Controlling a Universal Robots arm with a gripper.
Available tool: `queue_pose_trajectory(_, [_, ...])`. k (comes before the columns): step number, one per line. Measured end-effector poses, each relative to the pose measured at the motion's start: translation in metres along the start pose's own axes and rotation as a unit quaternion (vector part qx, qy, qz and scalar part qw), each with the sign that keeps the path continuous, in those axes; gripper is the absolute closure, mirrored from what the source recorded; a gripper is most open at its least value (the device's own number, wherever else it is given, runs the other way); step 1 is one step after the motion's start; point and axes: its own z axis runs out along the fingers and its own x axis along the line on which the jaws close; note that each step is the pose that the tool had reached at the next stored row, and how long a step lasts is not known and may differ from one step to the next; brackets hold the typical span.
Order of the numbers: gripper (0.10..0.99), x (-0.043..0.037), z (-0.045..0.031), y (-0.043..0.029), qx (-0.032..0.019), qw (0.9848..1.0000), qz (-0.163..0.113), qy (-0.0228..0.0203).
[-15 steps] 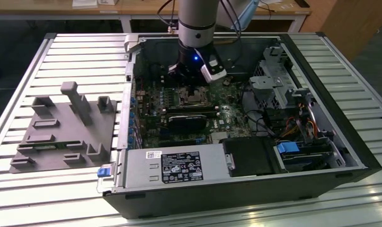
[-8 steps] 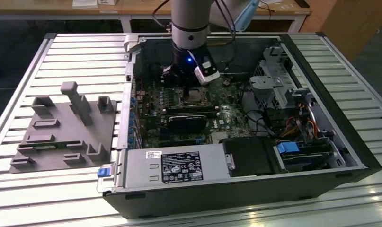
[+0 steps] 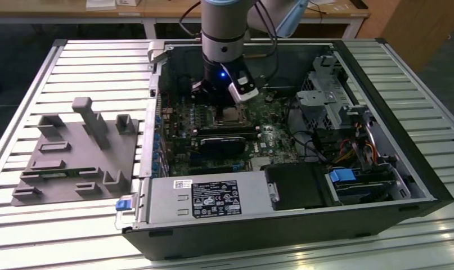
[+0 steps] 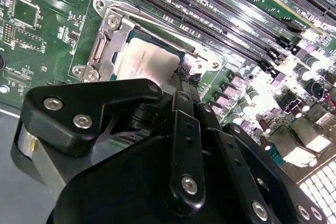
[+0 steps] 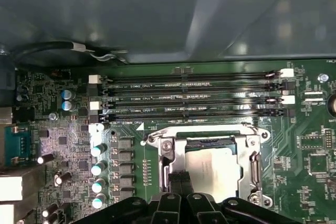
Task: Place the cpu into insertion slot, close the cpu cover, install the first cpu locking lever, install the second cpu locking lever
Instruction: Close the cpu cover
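Straight above the cpu cover (image 5: 254, 163), an upright arm (image 3: 223, 34), jaws together, any hold between them hidden.

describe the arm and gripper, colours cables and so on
The arm is a silver-grey tube with a pale blue joint cap and black cables looping beside it. Its black wrist carries a small blue light and a white block. The gripper is matte black: flat linkage bars joined by silver screws.

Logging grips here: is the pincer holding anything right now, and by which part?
It cannot be told. The pincer is down at the rim of the cpu cover, beside the seated cpu; any hold there is hidden.
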Motion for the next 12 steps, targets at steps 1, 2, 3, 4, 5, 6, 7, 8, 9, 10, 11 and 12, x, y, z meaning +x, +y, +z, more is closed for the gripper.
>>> queue_pose_trajectory(1, [0.980,0.0002,0.0009,-0.0001,0.0000,1.0000,0.000,0.0000])
queue_pose_trajectory(2, [0.980,0.0005,0.0028,-0.0003,0.0000,1.0000,0.000,0.0000])
queue_pose_trajectory(3, [0.980,0.0006,0.0037,-0.0004,0.0000,1.0000,0.000,0.0000])
queue_pose_trajectory(4, [0.980,0.0007,0.0045,-0.0005,0.0000,1.0000,0.000,0.0000])
queue_pose_trajectory(5, [0.980,0.0008,0.0052,-0.0006,0.0001,1.0000,0.000,0.0001])
queue_pose_trajectory(6, [0.980,0.0009,0.0057,-0.0007,0.0002,1.0000,0.000,0.0001])
queue_pose_trajectory(7, [0.980,0.0009,0.0062,-0.0007,0.0003,1.0000,0.000,0.0002])
queue_pose_trajectory(8, [0.980,0.0009,0.0066,-0.0008,0.0004,1.0000,0.000,0.0003])
queue_pose_trajectory(9, [0.980,0.0010,0.0068,-0.0009,0.0004,1.0000,0.000,0.0003])
queue_pose_trajectory(10, [0.980,0.0009,0.0069,-0.0008,0.0003,1.0000,0.000,0.0002])
queue_pose_trajectory(11, [0.980,0.0008,0.0073,-0.0006,-0.0003,1.0000,0.000,-0.0002])
queue_pose_trajectory(12, [0.980,0.0008,0.0073,-0.0006,-0.0002,1.0000,0.000,-0.0002])
